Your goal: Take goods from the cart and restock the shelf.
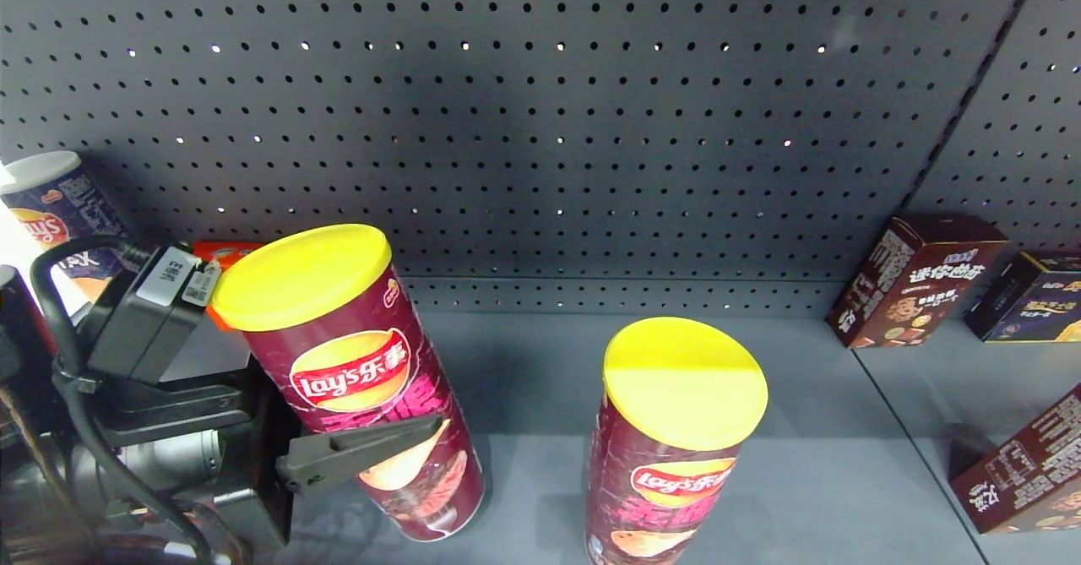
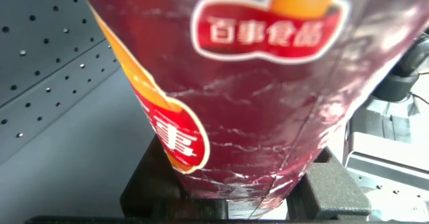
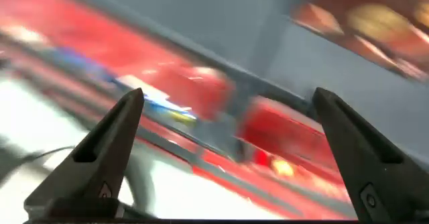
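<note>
My left gripper (image 1: 372, 455) is shut on a maroon chip can with a yellow lid (image 1: 363, 371), held tilted at the left of the grey shelf (image 1: 524, 413). Up close in the left wrist view the same can (image 2: 261, 96) sits between the black fingers (image 2: 335, 190). A second maroon chip can (image 1: 667, 447) with a yellow lid stands upright on the shelf to the right of it. My right gripper (image 3: 231, 150) is open with nothing between its fingers, over blurred red packaging and a grey surface.
A dark pegboard wall (image 1: 540, 109) backs the shelf. A blue chip can (image 1: 59, 210) stands at the far left. Brown boxes (image 1: 916, 278) and a dark blue box (image 1: 1034, 299) sit at the back right, another brown box (image 1: 1026, 472) at the front right.
</note>
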Controlling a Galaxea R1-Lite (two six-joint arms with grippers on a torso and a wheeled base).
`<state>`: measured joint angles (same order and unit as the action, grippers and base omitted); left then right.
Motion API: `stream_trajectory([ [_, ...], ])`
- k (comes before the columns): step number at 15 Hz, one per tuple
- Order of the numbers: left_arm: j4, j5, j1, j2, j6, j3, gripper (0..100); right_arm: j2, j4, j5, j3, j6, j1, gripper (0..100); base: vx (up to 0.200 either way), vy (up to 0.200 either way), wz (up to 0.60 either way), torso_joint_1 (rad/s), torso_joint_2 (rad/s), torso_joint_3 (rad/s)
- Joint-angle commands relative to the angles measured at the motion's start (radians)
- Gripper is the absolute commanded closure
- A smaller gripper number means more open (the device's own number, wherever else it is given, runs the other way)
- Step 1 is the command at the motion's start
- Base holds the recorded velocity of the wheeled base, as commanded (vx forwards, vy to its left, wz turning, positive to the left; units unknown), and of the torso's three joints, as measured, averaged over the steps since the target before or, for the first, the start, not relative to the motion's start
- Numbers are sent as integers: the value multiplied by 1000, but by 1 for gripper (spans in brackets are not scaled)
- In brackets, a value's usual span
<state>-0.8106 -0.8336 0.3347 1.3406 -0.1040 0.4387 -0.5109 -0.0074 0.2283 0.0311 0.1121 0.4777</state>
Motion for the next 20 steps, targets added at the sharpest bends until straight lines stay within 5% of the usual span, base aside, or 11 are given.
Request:
stream_trajectory([
  [1,-1,-1,4,5,1,2,100,-71,7,43,0,0,-119,0,0,0,0,0,0,0],
  [3,-2,-1,4,3,1,3,100,-38,7,62,0,-3,-225,0,0,0,0,0,0,0],
  [6,-2,-1,6,-1,1,-2,100,25,7,40,0,0,-257,0,0,0,0,0,0,0],
  [13,-2,-1,17,-1,0,-2,100,273,12,-109,-2,6,73,0,0,0,0,0,0,0],
  [20,-1,1,23,-3,1,-3,100,353,14,-224,0,72,118,0,0,0,0,0,0,0],
])
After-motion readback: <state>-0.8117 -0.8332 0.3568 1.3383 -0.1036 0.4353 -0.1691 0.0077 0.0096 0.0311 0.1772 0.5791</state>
